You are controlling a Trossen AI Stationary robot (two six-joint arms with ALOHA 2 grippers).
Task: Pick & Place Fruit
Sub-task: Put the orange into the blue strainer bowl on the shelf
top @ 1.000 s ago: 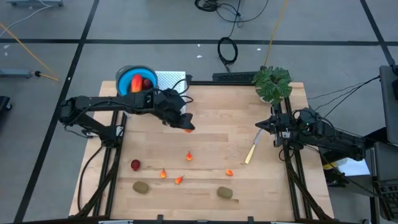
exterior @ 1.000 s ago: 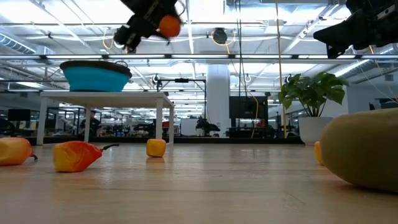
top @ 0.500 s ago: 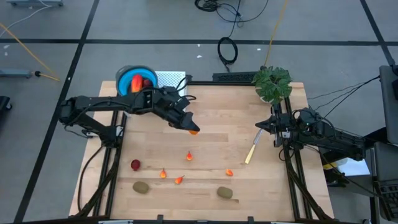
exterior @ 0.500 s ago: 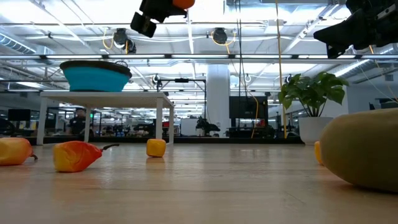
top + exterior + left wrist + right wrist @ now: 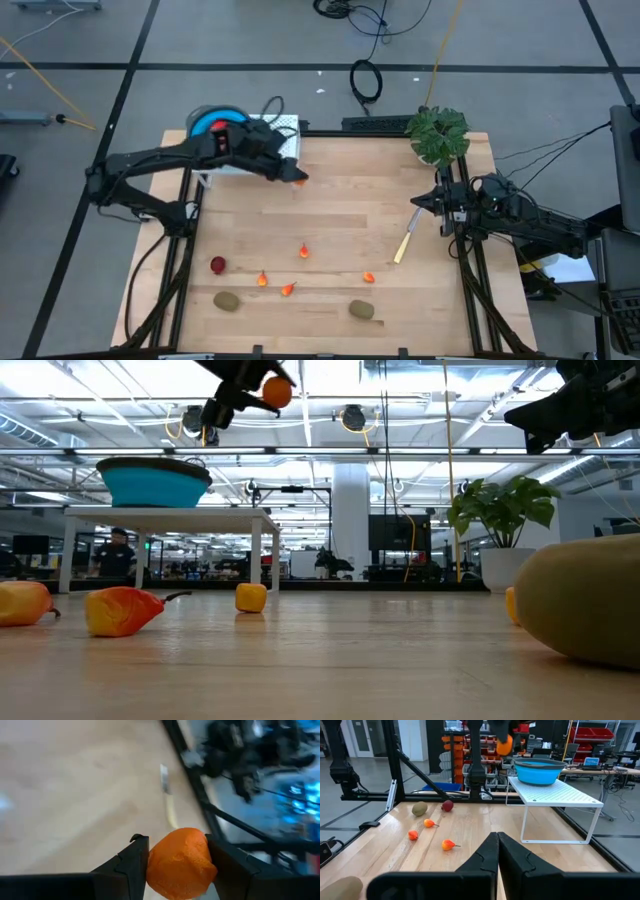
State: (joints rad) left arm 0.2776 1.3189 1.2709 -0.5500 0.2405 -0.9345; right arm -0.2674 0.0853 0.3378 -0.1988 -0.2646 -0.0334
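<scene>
Left gripper clamped on small orange ball, airborne near blue bowl. Right gripper closed, idle. Kiwis, red ball, bits left.

So the high cam sits overhead, looking down at a slant on the whole light wooden table, pretty far off. The low cam sits right at tabletop level, facing across the boards into the room, super close to a brown-green kiwi oval. Left wrist cam stares down past its fingers at the wood, some way off. Right wrist cam looks level across the table; it and the low cam both catch the blue round bowl on the white perforated metal shelf.
</scene>
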